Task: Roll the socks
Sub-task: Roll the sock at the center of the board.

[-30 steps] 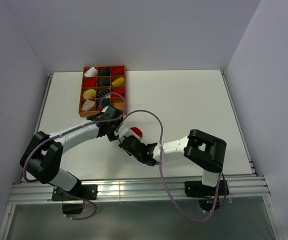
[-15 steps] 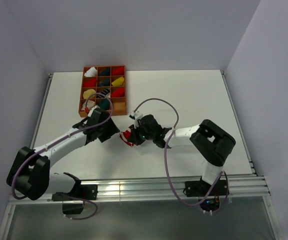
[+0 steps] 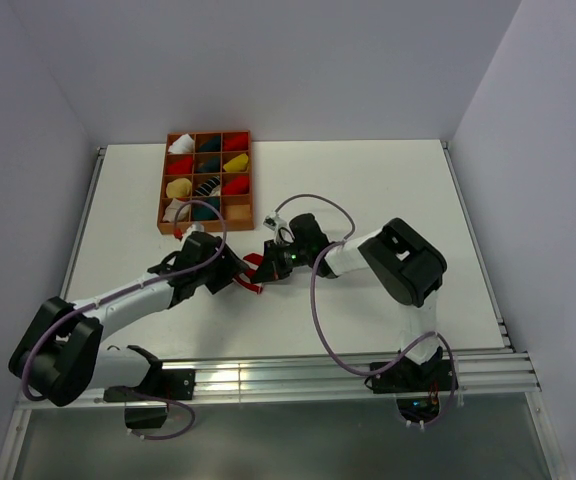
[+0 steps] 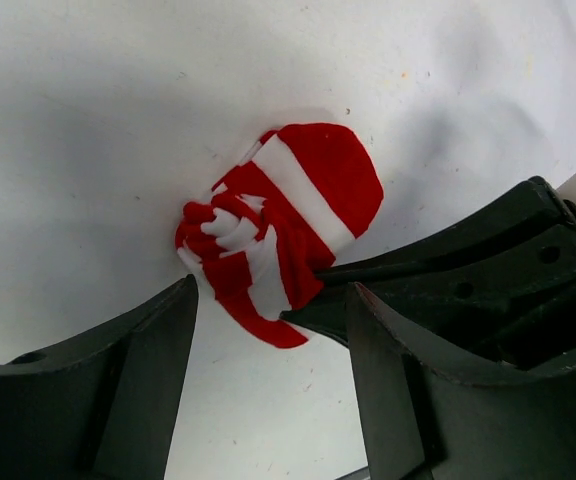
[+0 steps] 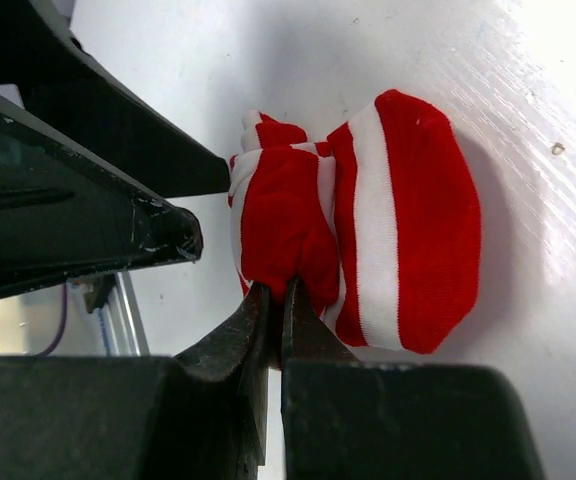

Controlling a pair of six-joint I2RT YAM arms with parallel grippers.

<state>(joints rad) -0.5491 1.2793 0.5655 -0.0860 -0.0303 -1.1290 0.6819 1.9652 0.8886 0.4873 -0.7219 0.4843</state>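
Red-and-white sock (image 4: pixel 278 225) lies bunched just ahead of the left gripper (image 4: pixel 268 292), whose fingers stand spread either side of it. The right gripper (image 5: pixel 276 298) pinches its folded edge tight. The roll looks loose to me, so tightening and tucking are left.

A brown box (image 3: pixel 161 200) sits at the far left corner of the table (image 3: pixel 388 190). Near the middle, the left gripper (image 3: pixel 240 278) and right gripper (image 3: pixel 265 268) meet at a red-and-white sock (image 3: pixel 254 283).
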